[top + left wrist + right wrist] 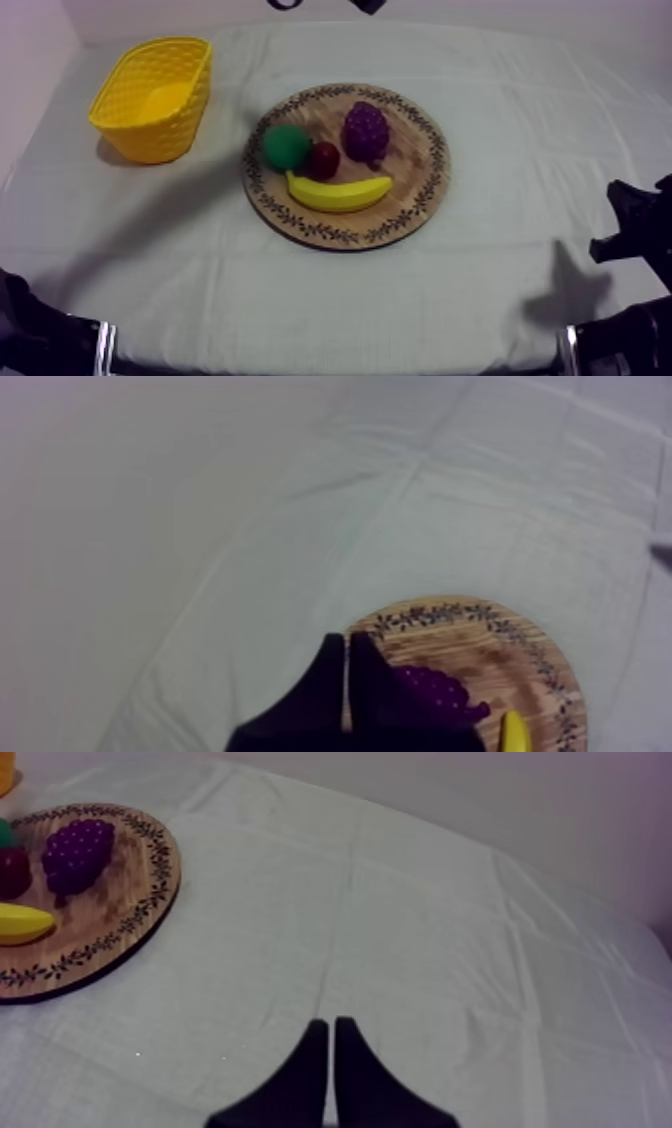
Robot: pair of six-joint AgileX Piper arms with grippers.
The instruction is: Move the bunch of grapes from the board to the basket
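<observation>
The purple bunch of grapes (366,130) lies on the far right part of the round wooden board (412,186), mid-table. The yellow basket (150,95) stands at the far left, with nothing showing inside it. My left gripper (346,638) is shut on nothing, its fingers together as a wedge short of the board (470,644) and the grapes (436,692). My right gripper (331,1022) is also shut on nothing, over bare cloth well to the right of the board (112,902) and the grapes (75,852). Both arms are at the table's near corners.
On the board with the grapes are a green pear (287,146), a small red fruit (323,160) and a banana (338,192) along its near side. Open cloth lies between board and basket. My right arm (632,240) sits at the right edge.
</observation>
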